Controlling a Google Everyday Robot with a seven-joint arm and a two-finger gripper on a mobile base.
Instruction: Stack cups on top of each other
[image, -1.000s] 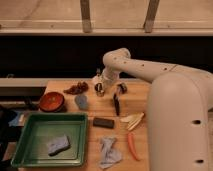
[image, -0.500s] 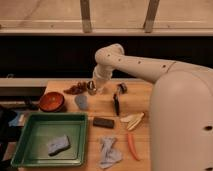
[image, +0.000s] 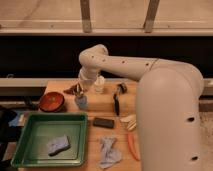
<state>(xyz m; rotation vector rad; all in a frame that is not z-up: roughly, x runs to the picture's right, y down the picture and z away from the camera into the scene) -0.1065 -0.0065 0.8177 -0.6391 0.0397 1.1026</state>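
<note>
The pale blue-grey cup (image: 81, 102) stands upright on the wooden table (image: 150, 107), just right of the red-and-black bowl (image: 51, 101). My gripper (image: 80, 90) hangs directly above this cup, at the end of the white arm that bends down from the back. A small dark brownish thing (image: 73, 90) sits at the gripper's left side. It may be the dark metallic cup, but I cannot tell, nor whether the gripper holds it.
A white container (image: 100, 84) stands right of the gripper. A black brush (image: 117, 101), a black block (image: 103, 122), a grey cloth (image: 109, 152), a carrot (image: 133, 146) and a pale peel (image: 128, 121) lie on the table. A green tray (image: 30, 150) holds a sponge (image: 58, 144).
The arm has swung left and risen slightly. The gripper has moved from beside the white container to above the pale blue-grey cup.
</note>
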